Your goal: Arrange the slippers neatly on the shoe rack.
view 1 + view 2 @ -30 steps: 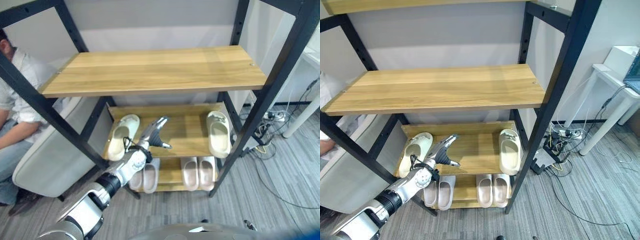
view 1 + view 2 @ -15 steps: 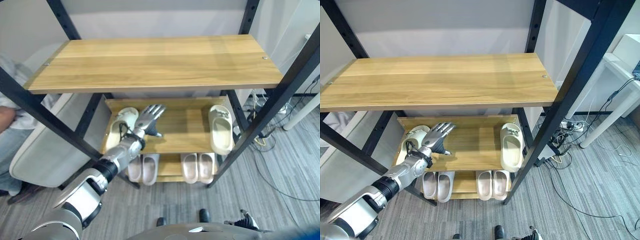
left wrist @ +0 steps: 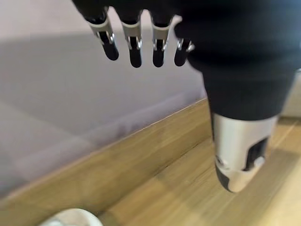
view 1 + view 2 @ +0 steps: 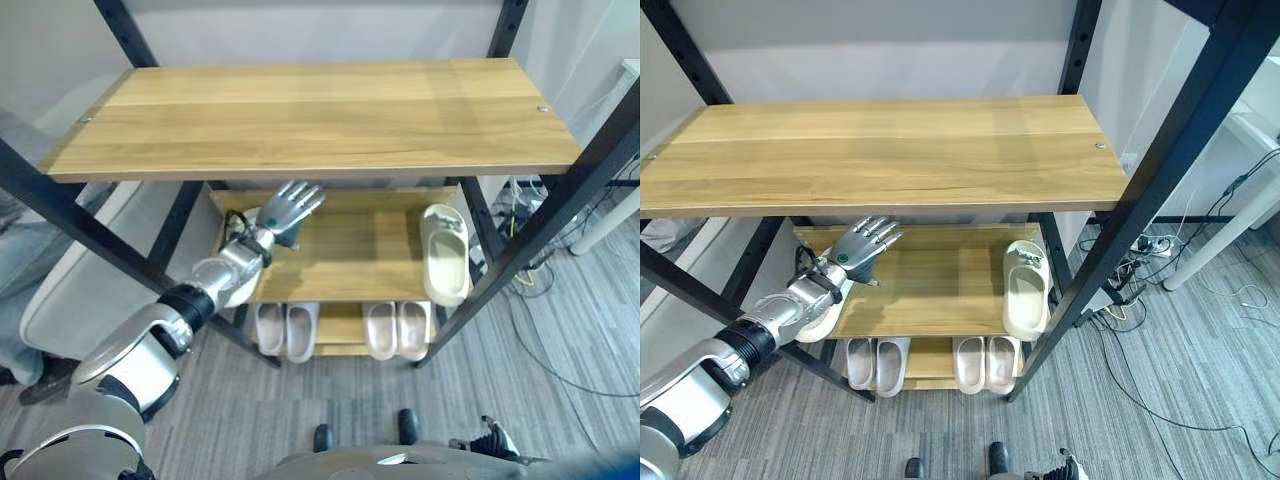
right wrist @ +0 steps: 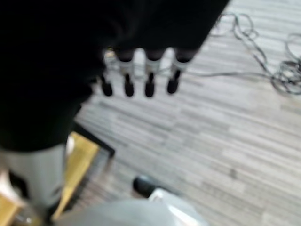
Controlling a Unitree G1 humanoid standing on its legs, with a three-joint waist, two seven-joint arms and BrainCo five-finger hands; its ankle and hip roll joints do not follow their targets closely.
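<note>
My left hand (image 4: 287, 207) reaches into the rack's middle shelf (image 4: 350, 260), open, with straight fingers spread above the wood near the back rail. In the left wrist view its fingertips (image 3: 135, 49) and thumb (image 3: 240, 155) hold nothing. A cream slipper (image 4: 820, 322) lies at the shelf's left end, mostly hidden under my wrist and forearm; a bit of it (image 3: 70, 217) shows by the back rail. Its mate (image 4: 444, 255) lies lengthwise at the shelf's right end. My right hand (image 5: 149, 70) hangs open over the floor.
The top shelf (image 4: 320, 115) is bare wood. Two pairs of pinkish slippers (image 4: 285, 328) (image 4: 398, 328) stand on the bottom shelf. Black rack posts (image 4: 540, 220) frame the front. A white padded seat (image 4: 80, 290) and a seated person (image 4: 15, 270) are at the left; cables (image 4: 1140, 260) lie at the right.
My left hand has gone deeper into the middle shelf and turned palm down over the left slipper, which is now mostly covered. The head camera has also shifted.
</note>
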